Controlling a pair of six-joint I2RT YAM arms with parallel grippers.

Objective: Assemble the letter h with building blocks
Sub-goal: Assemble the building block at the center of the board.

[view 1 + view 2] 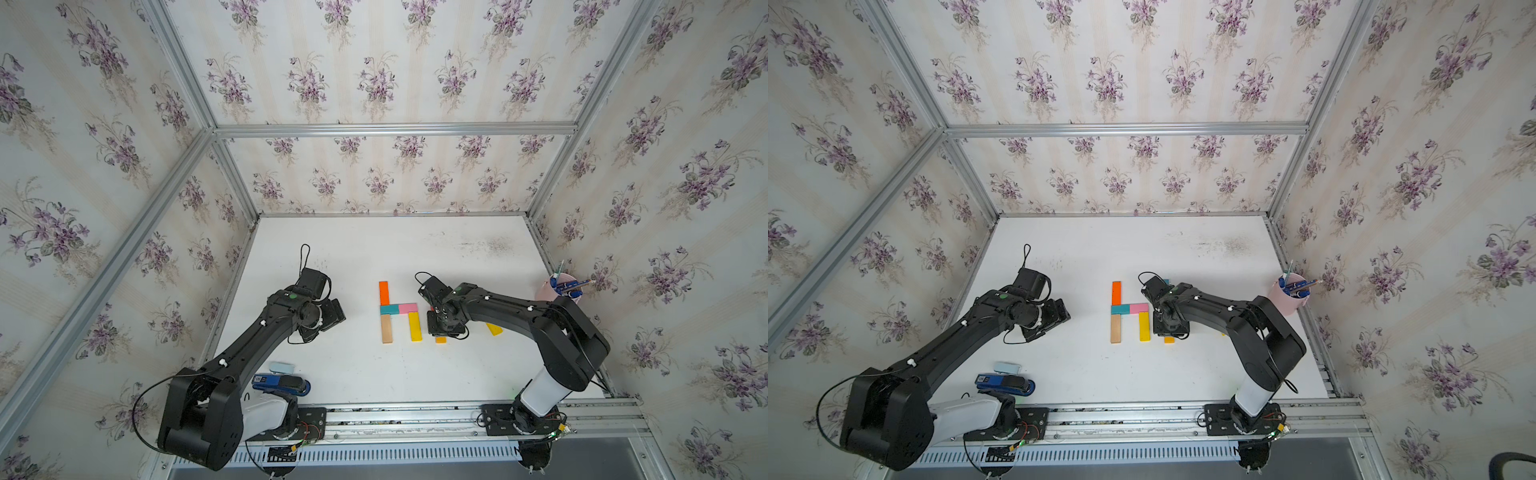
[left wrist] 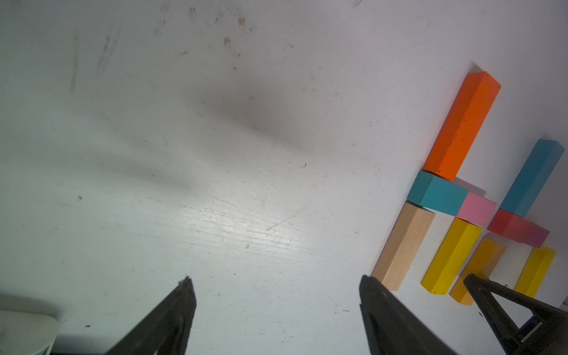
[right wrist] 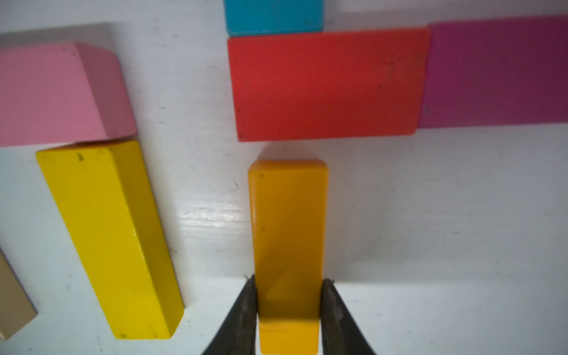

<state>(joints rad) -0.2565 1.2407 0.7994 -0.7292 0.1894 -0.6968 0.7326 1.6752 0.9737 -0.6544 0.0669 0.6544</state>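
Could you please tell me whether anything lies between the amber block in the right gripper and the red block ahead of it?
Nothing visible does. Only a narrow strip of bare table separates the amber block, held by the right gripper, from the red block. The yellow block lies off to one side, apart.

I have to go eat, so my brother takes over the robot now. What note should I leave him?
Left gripper: open, empty, off to the side of the finished letter h.
Right gripper: shut on the amber block, a small gap short of the red block.
Done: one h; blue block and magenta block sit against the red one.
Left: probably close that gap, release, then check the far yellow block.
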